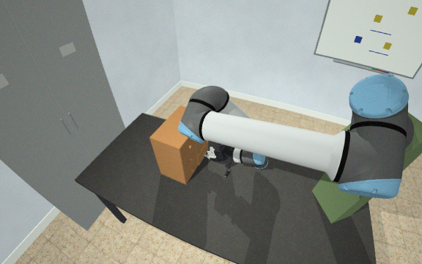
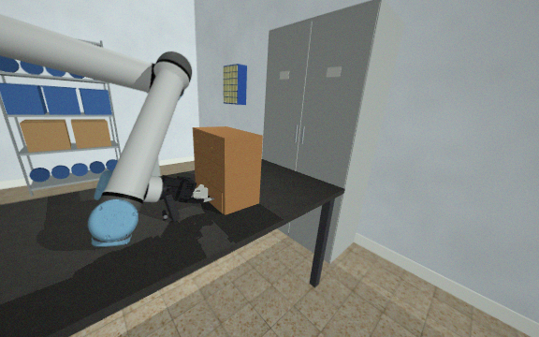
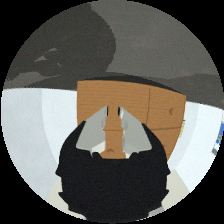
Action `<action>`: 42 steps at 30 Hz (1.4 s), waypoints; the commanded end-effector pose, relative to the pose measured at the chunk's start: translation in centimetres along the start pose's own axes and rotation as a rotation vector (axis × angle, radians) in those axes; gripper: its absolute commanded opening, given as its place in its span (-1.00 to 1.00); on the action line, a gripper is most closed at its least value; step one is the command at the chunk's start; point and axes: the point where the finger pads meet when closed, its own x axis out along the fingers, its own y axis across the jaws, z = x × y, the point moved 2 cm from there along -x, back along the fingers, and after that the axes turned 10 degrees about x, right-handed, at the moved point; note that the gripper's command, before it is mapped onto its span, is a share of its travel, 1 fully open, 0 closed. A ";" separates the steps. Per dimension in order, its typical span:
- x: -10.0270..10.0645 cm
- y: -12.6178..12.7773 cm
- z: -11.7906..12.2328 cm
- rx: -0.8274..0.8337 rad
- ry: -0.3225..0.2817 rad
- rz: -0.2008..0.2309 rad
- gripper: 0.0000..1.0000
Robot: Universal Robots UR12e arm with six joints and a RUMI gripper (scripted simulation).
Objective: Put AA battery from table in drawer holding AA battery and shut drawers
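Note:
The orange chest of drawers (image 1: 176, 147) stands upright on the dark table, and it also shows in the exterior view (image 2: 229, 166). My gripper (image 1: 209, 153) (image 2: 202, 192) is low against the chest's drawer front, near the bottom. In the wrist view the fingers are shut on a narrow orange drawer handle (image 3: 113, 137), with the chest front (image 3: 150, 107) just beyond. All drawers look shut or nearly shut. A small dark thing (image 1: 227, 171) (image 2: 165, 215) lies on the table under my wrist; I cannot tell if it is the AA battery.
A tall grey cabinet (image 1: 31, 110) stands beside the table behind the chest. The arm's green base (image 1: 372, 176) is at the table's right. My forearm (image 1: 269, 143) spans above the table. The table's front edge (image 2: 251, 234) is close to the chest.

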 end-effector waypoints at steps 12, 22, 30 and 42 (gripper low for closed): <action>-0.7 0.0 -0.2 0.000 -0.001 0.000 -0.86; -1.2 -0.1 -0.4 0.000 -0.001 0.000 -0.86; -1.7 -0.1 -0.6 0.000 -0.001 0.000 -0.86; -2.4 -0.1 -0.8 0.000 -0.001 0.000 -0.86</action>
